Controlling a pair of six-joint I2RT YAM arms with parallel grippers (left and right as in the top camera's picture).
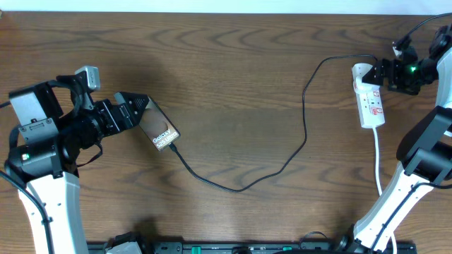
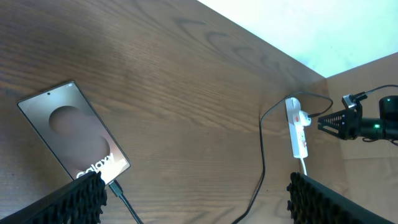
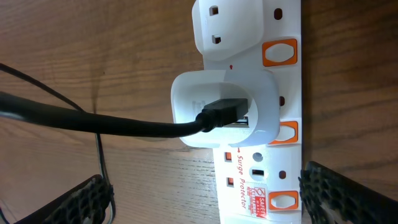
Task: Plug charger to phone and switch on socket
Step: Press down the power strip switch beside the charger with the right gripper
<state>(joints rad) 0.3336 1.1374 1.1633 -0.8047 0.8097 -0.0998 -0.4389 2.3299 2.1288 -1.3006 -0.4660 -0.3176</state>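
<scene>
The phone (image 1: pixel 159 127) lies flat on the table at the left, and the left wrist view shows its white lettering (image 2: pixel 74 134). The charger (image 1: pixel 240 188) is a thin black cable. Its plug tip (image 2: pixel 114 188) sits at the phone's bottom edge and looks inserted. Its other end enters a white adapter (image 3: pixel 224 109) on the socket (image 1: pixel 371 103), a white strip with orange switches (image 3: pixel 280 53). My left gripper (image 1: pixel 135 113) hangs open over the phone's far end, holding nothing. My right gripper (image 3: pixel 205 200) stands open above the socket, its fingers (image 3: pixel 87 199) either side of the strip.
The socket's white cord (image 1: pixel 378 159) runs toward the table's front right, near my right arm's base. The charger loops across the middle of the wooden table (image 1: pixel 233 77). The table's far edge (image 2: pixel 261 37) meets a pale wall.
</scene>
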